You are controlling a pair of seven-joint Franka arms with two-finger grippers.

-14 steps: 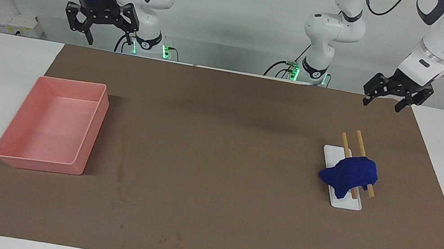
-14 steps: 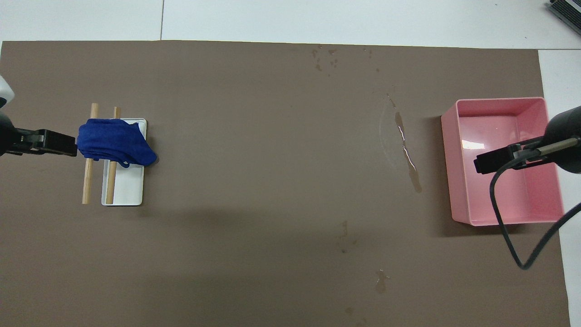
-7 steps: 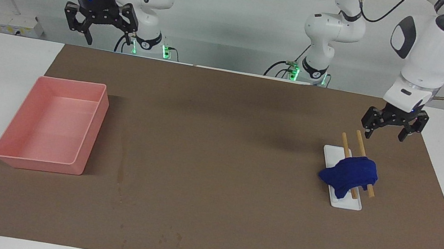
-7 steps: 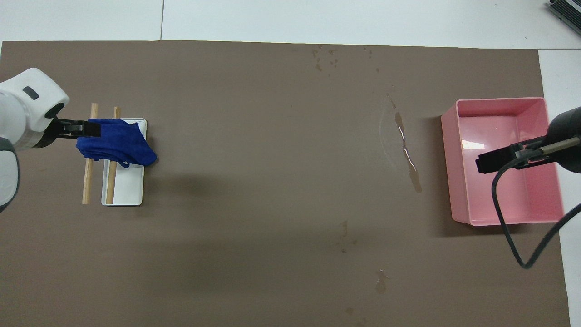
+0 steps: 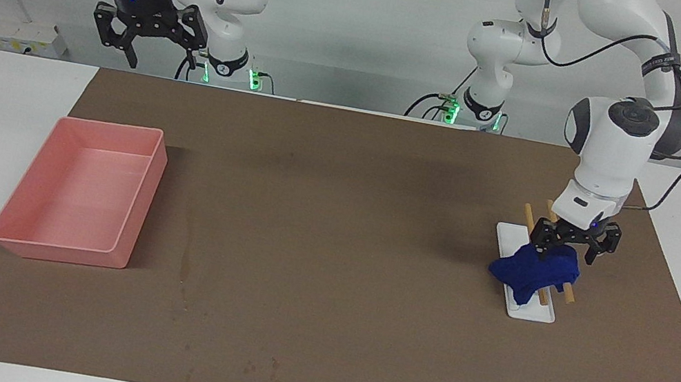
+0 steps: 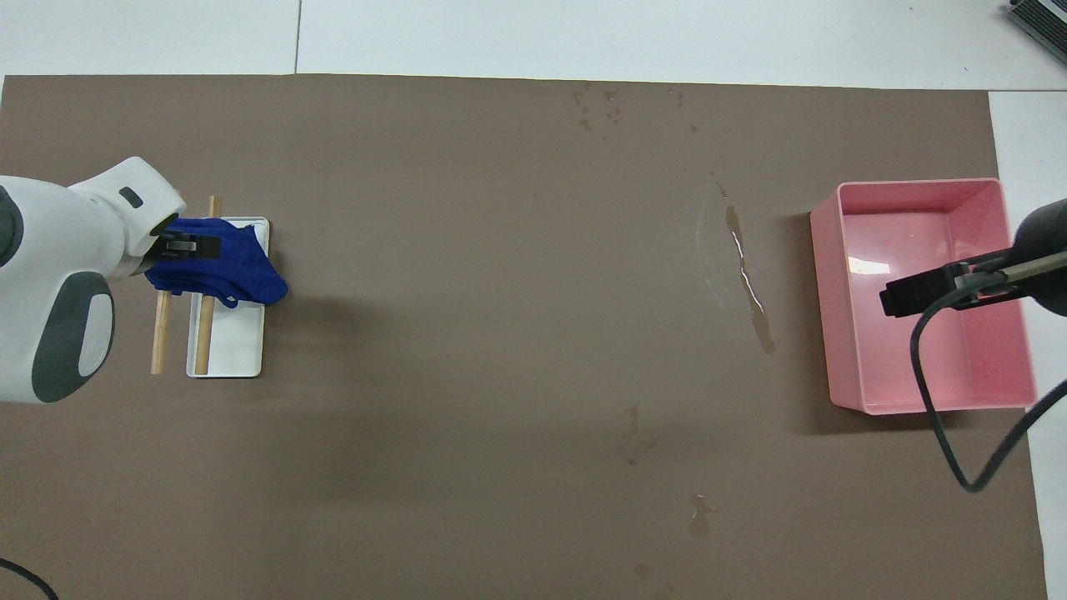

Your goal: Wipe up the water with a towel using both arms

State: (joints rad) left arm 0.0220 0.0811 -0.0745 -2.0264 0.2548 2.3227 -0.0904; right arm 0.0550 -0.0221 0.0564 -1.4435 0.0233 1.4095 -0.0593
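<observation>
I noted left gripper [image 5: 571,254] fingers wide astride the towel [image 5: 533,270], frame right; right gripper [image 5: 146,41] wide, waiting upper left.

Soft, wrinkled blue cloth towel [image 5: 535,270] drapes over bare wooden sticks [image 5: 529,219]; glossy pink plastic bin [image 5: 79,194] sits on matt brown mat [image 5: 329,252].

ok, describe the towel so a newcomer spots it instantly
Start at the brown mat and go to the left arm's end, where a white tray carries two wooden sticks. The towel is the crumpled royal-blue cloth draped over them, the only blue thing there.
</observation>
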